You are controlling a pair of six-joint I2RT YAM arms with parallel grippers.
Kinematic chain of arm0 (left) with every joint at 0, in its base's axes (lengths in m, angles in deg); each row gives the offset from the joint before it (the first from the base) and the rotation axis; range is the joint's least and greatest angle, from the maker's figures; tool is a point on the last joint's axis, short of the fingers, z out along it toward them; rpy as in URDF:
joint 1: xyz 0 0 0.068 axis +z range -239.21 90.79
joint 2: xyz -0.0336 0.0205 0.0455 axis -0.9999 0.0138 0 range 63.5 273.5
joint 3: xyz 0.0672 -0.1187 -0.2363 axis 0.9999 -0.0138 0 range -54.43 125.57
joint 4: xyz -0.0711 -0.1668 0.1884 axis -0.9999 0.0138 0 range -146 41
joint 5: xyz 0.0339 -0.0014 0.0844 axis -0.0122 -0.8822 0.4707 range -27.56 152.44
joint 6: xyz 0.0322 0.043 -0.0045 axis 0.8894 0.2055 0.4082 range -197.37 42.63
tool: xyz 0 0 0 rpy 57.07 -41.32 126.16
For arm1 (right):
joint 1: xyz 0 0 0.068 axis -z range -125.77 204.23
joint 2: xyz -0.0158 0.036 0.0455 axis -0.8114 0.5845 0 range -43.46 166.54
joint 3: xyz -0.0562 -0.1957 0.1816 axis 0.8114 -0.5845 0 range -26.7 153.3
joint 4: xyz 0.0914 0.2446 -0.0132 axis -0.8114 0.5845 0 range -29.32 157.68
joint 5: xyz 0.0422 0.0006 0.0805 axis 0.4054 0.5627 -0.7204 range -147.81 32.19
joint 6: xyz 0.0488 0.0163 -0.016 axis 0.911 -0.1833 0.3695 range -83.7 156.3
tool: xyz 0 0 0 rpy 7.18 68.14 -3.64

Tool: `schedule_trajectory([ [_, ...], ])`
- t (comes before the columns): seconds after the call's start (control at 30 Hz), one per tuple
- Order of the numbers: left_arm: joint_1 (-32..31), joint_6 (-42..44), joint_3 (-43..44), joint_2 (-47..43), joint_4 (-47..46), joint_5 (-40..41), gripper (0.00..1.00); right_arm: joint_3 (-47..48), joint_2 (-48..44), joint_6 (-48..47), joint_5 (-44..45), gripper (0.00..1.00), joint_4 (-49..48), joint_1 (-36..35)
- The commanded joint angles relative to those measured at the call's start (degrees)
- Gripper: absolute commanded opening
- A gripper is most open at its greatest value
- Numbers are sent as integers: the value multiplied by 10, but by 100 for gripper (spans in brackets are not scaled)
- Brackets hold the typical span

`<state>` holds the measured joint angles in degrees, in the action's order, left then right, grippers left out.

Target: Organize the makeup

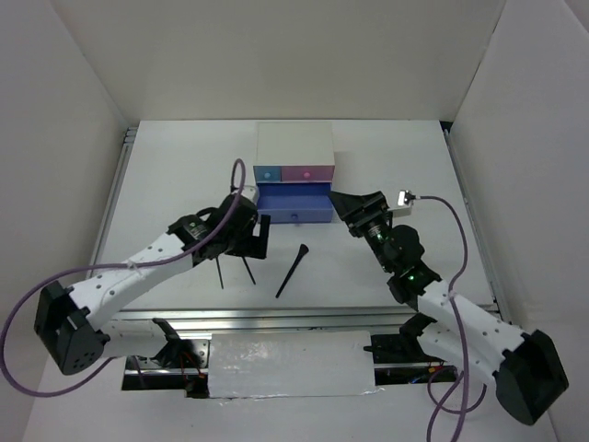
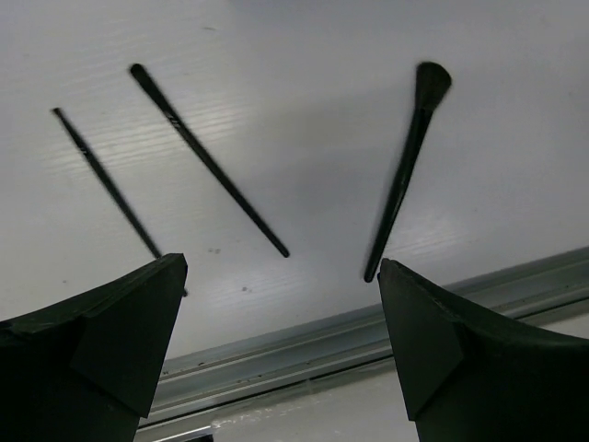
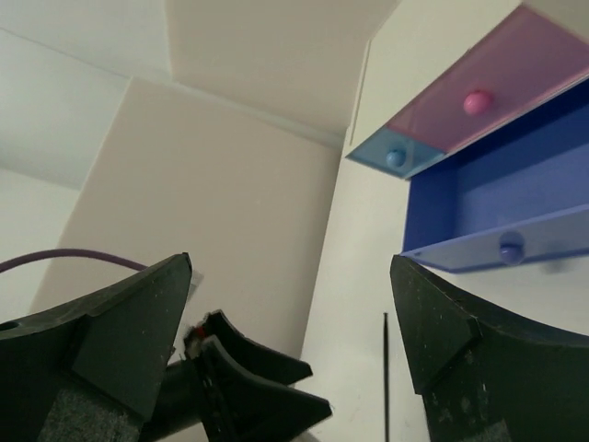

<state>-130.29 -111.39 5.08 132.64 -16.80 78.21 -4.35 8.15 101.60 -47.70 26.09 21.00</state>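
Risk: slip — two thin black pencils (image 2: pixel 207 157) and flared black brush (image 2: pixel 405 175) lie flat on white worktop (image 2: pixel 304 55) just beyond the spread-open, empty left jaws; a pinch may skate off. Right jaws, also wide and empty, face open blue drawer (image 3: pixel 497 184) — could clip its front.

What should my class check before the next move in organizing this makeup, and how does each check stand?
1. Blue drawer pulled open: ok.
2. Left gripper open, nothing between its fingers: ok.
3. Right gripper open, nothing held: ok.
4. Makeup put away: not ok; the brush, thick pencil and thin pencil lie on the table.
5. Room inside the drawer: cannot tell.
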Motion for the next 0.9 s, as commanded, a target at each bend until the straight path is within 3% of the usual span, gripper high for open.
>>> schedule_trajectory([
  [0.0, -57, -18, 34, 80, -76, -34, 99, 22, -96, -72, 66, 97, 166, -3],
  [0.07, -93, -8, 65, 152, -76, -11, 99, 32, -125, -89, 68, 98, 219, -2],
  [0.27, -120, 4, 131, 294, -70, 24, 95, 33, -208, -104, 38, 99, 288, 2],
  [0.6, -125, 12, 135, 394, -108, -5, 74, 33, -248, -126, 28, 98, 311, 2],
  [0.73, -131, 7, 117, 399, -116, -2, 48, 33, -244, -127, 26, 98, 309, 2],
  [0.8, -131, 7, 107, 401, -119, -1, 41, 31, -245, -127, 25, 98, 306, 2],
  [0.83, -132, 7, 105, 404, -118, -1, 29, 31, -245, -127, 25, 98, 306, 2],
  [0.87, -132, 7, 105, 407, -116, -1, 24, 31, -248, -127, 26, 98, 305, 2],
])
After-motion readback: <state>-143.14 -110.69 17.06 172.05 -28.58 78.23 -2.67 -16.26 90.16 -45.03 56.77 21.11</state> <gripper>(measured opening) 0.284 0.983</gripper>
